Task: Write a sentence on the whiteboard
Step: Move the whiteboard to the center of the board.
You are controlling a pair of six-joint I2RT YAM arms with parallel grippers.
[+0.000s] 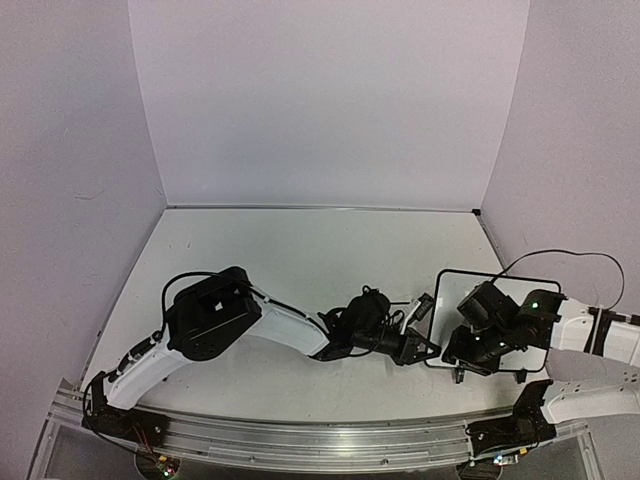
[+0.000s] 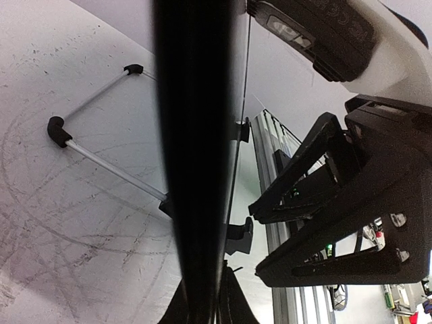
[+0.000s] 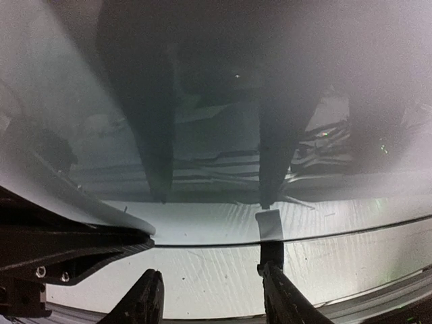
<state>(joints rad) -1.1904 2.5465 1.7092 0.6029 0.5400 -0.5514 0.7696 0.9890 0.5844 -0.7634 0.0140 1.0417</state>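
The whiteboard [image 1: 452, 292] stands upright at the right of the table. My right arm covers much of it. No sentence shows on its bare part. My left gripper [image 1: 424, 344] is at the board's left edge, shut on the black frame [image 2: 192, 148] that fills the middle of the left wrist view. The frame [image 1: 420, 308] also shows in the top view. My right gripper [image 1: 468, 358] is over the board's near edge. In the right wrist view it [image 3: 212, 297] is open, its right finger [image 3: 287, 300] at a black foot [image 3: 271, 253] of the glossy board [image 3: 202, 216].
The scuffed white tabletop [image 1: 300, 250] stretches to the purple walls behind. A metal rail [image 1: 320, 440] runs along the near edge. A black cable [image 1: 560, 255] loops by the board's far right corner. In the left wrist view the board's frame corner [image 2: 57, 131] and feet [image 2: 240, 233] show.
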